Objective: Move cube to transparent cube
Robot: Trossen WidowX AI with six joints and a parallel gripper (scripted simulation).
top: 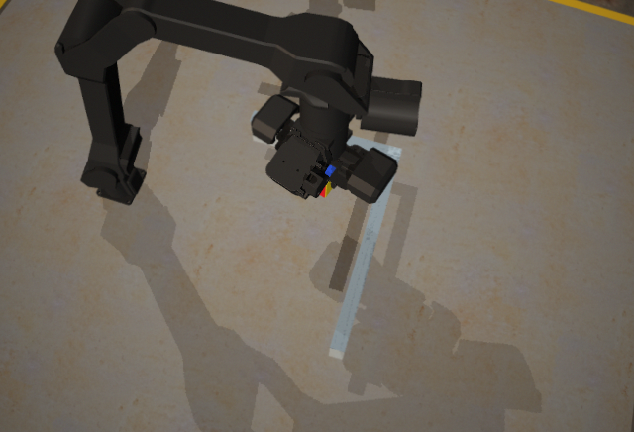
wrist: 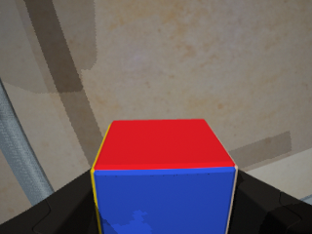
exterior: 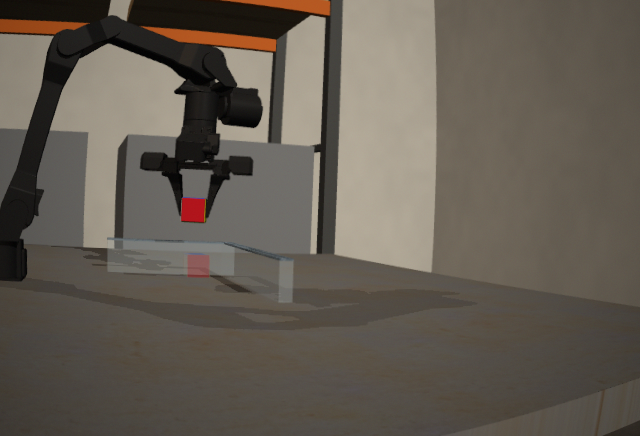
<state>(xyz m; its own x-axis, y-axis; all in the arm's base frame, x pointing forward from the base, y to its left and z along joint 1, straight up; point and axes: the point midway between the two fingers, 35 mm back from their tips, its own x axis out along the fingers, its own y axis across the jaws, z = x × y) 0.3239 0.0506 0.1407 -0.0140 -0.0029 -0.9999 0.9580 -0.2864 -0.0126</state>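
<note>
My gripper (exterior: 194, 210) is shut on the cube (exterior: 193, 209) and holds it in the air, well above the table. In the exterior view the cube shows a red face to the camera. In the wrist view the cube (wrist: 164, 191) fills the middle between the black fingers, with a blue face nearest, a red face beyond it and a yellow edge on the left. In the top view only a bit of the cube shows under the wrist. The transparent cube (exterior: 197, 265) is a faint red block on the table, almost straight below the held cube.
A low transparent L-shaped wall (exterior: 253, 264) stands on the table around the transparent cube; its long arm runs toward the front in the top view (top: 361, 258). The arm's base (top: 113, 176) stands at the left. A shelf rack (exterior: 325, 105) stands behind the table.
</note>
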